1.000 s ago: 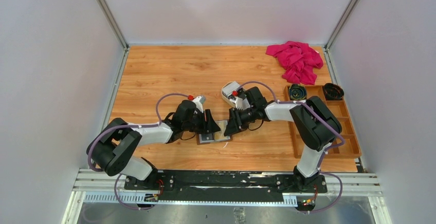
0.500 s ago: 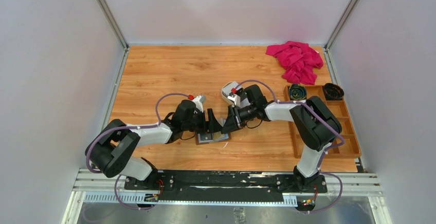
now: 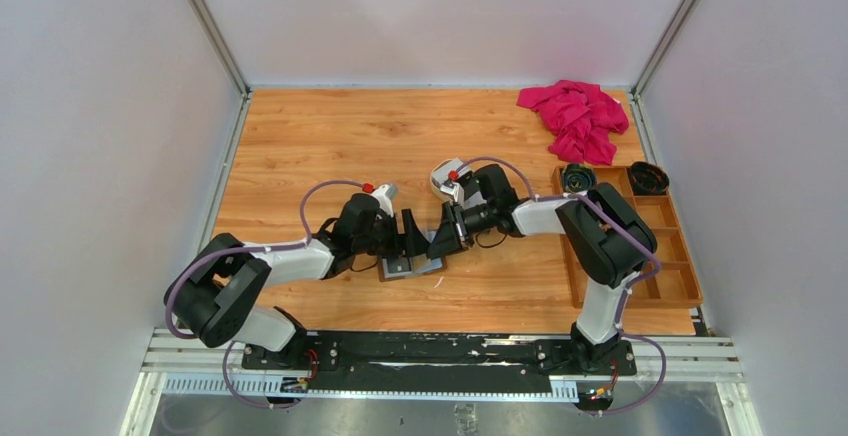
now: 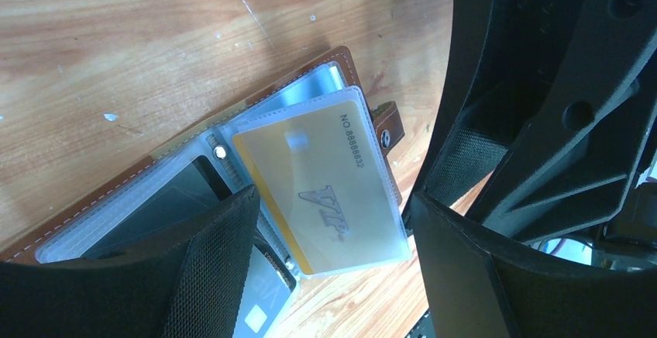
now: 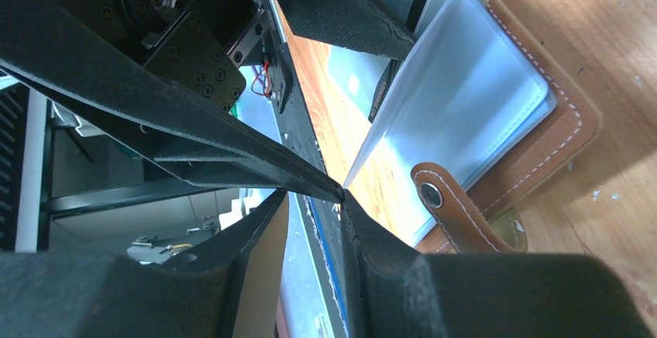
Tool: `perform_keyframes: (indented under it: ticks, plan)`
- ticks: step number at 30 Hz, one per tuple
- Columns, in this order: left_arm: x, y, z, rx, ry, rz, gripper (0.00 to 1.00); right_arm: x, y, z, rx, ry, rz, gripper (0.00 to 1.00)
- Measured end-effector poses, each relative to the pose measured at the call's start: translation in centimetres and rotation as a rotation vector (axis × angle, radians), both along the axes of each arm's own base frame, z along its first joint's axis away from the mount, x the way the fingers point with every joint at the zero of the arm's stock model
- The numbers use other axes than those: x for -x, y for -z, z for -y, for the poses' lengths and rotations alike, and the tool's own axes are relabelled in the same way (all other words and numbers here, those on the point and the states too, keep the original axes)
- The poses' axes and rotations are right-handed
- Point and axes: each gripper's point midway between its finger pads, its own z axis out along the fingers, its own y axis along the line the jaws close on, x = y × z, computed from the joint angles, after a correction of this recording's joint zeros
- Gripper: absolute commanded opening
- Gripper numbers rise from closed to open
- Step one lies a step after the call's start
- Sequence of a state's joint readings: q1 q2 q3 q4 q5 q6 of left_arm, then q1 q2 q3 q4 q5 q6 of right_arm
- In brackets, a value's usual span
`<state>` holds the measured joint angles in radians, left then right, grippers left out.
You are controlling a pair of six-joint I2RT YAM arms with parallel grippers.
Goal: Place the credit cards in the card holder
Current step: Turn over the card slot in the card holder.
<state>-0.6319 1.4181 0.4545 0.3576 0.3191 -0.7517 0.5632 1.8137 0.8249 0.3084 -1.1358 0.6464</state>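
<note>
Looks like the gold VIP card [image 4: 325, 191] is sleeved, card holder [image 4: 352, 67] open on the table [image 3: 300, 136]
Your left gripper [image 4: 331, 202] has jaws wide above that card; right gripper [image 5: 314, 198] jaws sit narrow at a clear sleeve [image 5: 465, 82] edge, can't tell if pinching. Next you'd want another card, I reckon.

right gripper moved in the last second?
Yes. The right gripper has shifted slightly left, away from the wooden compartment box and farther over the card holder.

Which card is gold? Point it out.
The gold card with VIP lettering, in the clear sleeve beside the snap tab. The other two visible are a dark card and a grey card.
</note>
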Motion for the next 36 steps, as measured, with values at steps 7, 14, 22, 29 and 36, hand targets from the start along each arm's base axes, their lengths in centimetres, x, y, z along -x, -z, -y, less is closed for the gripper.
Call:
perform_keyframes:
  ticks: [7,14,22,29,36]
  plan:
    - [-0.3,0.1,-0.2,-0.005,-0.025,-0.004,0.66,-0.3,0.4,-0.4,-0.013,0.014,-0.041,0.34]
    - [-0.6,-0.5,-0.3,0.002,-0.041,0.010,0.57,-0.5,0.0,-0.8,-0.040,0.026,-0.071,0.33]
    - [-0.7,-2.0,-0.2,0.035,-0.051,0.038,0.44,-0.7,-0.8,-1.4,-0.075,0.027,-0.067,0.34]
    - [0.2,-1.7,-0.8,0.043,-0.058,0.028,0.28,-0.5,-0.7,-1.6,-0.076,0.023,-0.065,0.35]
    - [0.6,-1.2,-1.6,0.034,-0.074,0.013,0.19,-0.7,-0.8,-1.8,-0.080,0.017,-0.048,0.35]
